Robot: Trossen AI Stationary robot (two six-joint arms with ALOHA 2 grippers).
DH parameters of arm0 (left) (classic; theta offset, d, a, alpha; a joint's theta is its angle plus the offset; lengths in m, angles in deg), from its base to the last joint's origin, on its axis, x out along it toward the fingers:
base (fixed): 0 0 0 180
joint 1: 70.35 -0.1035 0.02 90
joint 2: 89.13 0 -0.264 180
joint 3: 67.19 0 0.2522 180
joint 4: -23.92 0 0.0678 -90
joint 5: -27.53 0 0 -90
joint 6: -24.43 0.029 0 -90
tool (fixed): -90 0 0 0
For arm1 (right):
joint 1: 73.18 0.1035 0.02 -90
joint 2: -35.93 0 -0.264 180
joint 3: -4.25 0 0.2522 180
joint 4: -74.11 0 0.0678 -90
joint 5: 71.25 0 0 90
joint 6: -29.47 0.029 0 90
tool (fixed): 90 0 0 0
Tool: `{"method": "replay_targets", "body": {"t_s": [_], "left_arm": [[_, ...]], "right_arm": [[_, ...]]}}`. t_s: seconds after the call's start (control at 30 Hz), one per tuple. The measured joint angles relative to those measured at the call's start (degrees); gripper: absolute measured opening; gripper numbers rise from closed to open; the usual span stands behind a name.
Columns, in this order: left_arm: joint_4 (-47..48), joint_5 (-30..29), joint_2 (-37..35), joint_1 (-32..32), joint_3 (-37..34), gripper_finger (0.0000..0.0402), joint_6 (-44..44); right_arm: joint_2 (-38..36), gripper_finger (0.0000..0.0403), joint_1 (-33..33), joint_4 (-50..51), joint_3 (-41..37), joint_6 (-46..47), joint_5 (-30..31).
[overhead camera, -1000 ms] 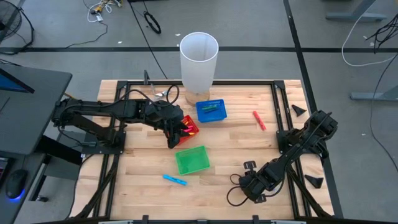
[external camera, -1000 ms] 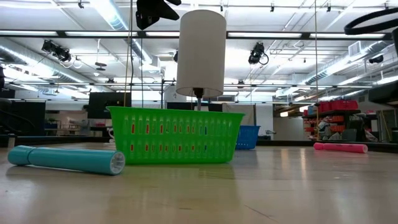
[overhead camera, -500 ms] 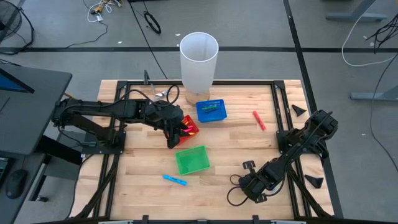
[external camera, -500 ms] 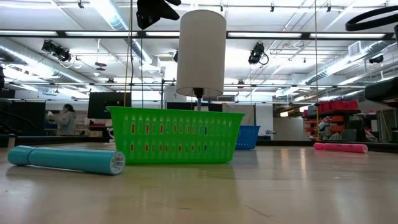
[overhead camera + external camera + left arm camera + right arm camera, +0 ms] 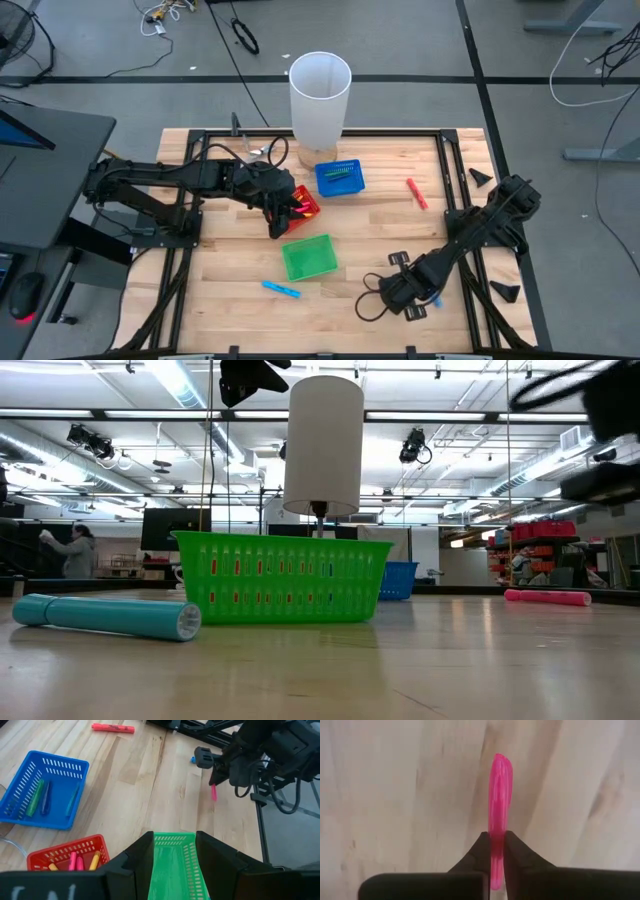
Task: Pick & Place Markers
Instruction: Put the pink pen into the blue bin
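Pink marker (image 5: 499, 795) sits pinched between the fingertips of the right gripper (image 5: 495, 851), gripped near one end so most of its length sticks out ahead of the fingers; the left wrist view shows it dangling tip-down over bare wood, clear of the table. That end grip probably leaves room to lower the marker into a basket without the fingers touching the mesh.

More markers are accounted for outside that grip. A light blue marker (image 5: 281, 289) lies flat on the table (image 5: 370, 225) just in front of the green basket (image 5: 308, 257), and a red marker (image 5: 417, 193) lies alone on the right side, well apart from the baskets. The blue basket (image 5: 42, 790) already holds green and blue ones laid side by side, and the red basket (image 5: 67, 856) holds pink and yellow ones, so sorting by colour seems to be the plan.

The left gripper (image 5: 172, 865) hovers above the red basket, jaws parted and holding nothing. A tall white cylinder (image 5: 320, 98) stands behind the blue basket.
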Motion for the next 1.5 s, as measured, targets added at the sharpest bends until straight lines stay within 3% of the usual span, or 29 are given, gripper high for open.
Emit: {"method": "replay_targets", "body": {"t_s": [0.53, 0.87, 1.2, 1.5], "left_arm": [[0.0, 0.0, 0.0, 0.0, 0.0, 0.0151, -0.3], [0.0, 0.0, 0.0, 0.0, 0.0, 0.0151, -0.3], [0.0, 0.0, 0.0, 0.0, 0.0, 0.0151, -0.4], [0.0, 1.7, 0.0, 0.0, 0.0, 0.0151, -0.5]], "right_arm": [[-0.2, 0.0014, -10.9, 18.6, 8.2, -15.1, 6.7], [-0.3, 0.0014, -16.9, 23.8, 14.7, -16.3, 16.9], [-0.3, 0.0014, -21.5, 25.3, 22.2, -21.0, 27.0], [-0.3, 0.0014, -28.3, 21.5, 21.1, -30.6, 27.3]]}}
